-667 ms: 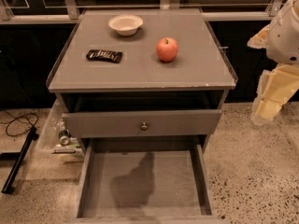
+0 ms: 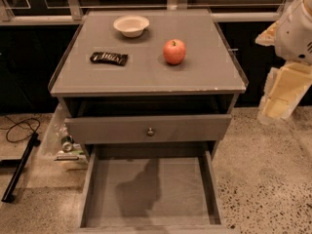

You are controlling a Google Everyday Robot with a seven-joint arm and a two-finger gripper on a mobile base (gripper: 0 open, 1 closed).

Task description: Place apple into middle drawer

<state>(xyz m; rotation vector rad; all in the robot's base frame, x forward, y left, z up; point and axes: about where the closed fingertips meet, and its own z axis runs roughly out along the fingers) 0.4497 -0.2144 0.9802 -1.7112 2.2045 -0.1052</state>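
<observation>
In the camera view the apple [image 2: 174, 51] sits upright on the grey cabinet top [image 2: 146, 77], right of a dark snack packet [image 2: 109, 58] and in front of a white bowl [image 2: 131, 25]. The middle drawer [image 2: 187, 191] stands pulled out below the knobbed drawer [image 2: 150, 131], its floor bare. The gripper [image 2: 279, 97] hangs off the cabinet's right side, well apart from the apple; it is open.
</observation>
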